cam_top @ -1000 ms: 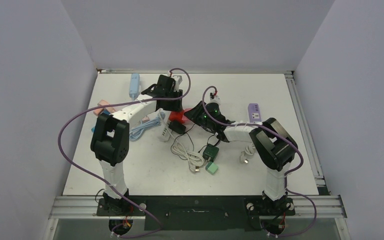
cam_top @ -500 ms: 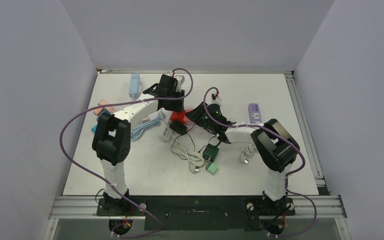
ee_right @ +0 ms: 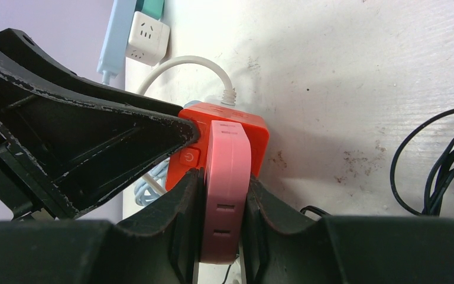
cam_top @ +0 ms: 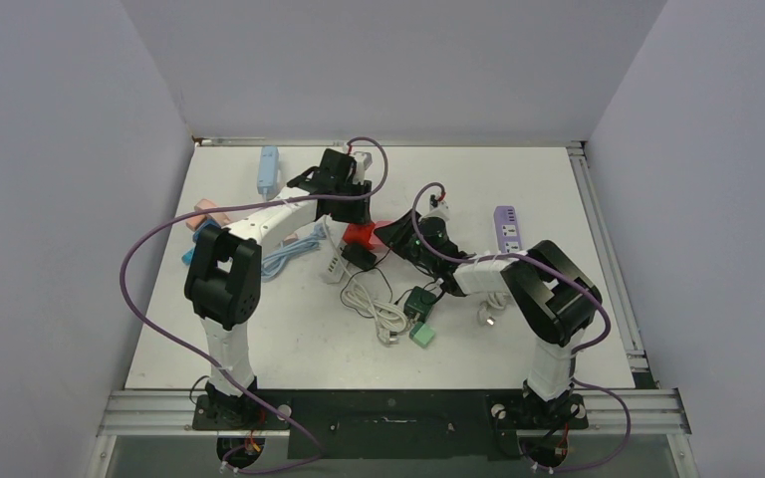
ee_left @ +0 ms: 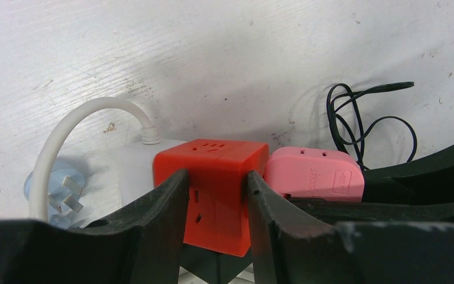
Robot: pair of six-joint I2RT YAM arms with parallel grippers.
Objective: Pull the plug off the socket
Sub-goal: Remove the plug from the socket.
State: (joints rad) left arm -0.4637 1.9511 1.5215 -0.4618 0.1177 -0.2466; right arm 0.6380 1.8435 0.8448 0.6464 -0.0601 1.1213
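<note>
Nearest the bases: noted a green adapter [cam_top: 421, 334] on the counter [cam_top: 259, 349], with a coiled white cable [cam_top: 371, 304] at its 10 o'clock and a dark adapter [cam_top: 420, 299] just at its 12 o'clock.

Further in, mid-counter: found the red socket cube [ee_left: 213, 160] pinched on two opposite faces by the left tool [ee_left: 217, 177], clamped on it and reaching in from 11 o'clock. Found the pink plug [ee_right: 227, 148] on the cube's 3 o'clock face, gripped across its flat sides by the right tool [ee_right: 221, 189], coming in from 4 o'clock. No gap visible between plug and cube in either wrist view; judged still seated. Level with this, well apart at 3 o'clock: a purple power strip [cam_top: 506, 227].

Against a second ago: logged a slight tightening of the left tool's squeeze, no change in the right tool's grip, a swing of the right forearm toward 5 o'clock, and a small drift of cube and plug together toward 4 o'clock. Read as the pull begun but the pins not yet free. Probably calls for a firmer hold-back on the cube and a straight draw toward 3 o'clock. Risk: cube slipping out of the left tool instead of the plug letting go.

Farthest: a pale blue strip [cam_top: 268, 169] at 11 o'clock, well apart from the work.
</note>
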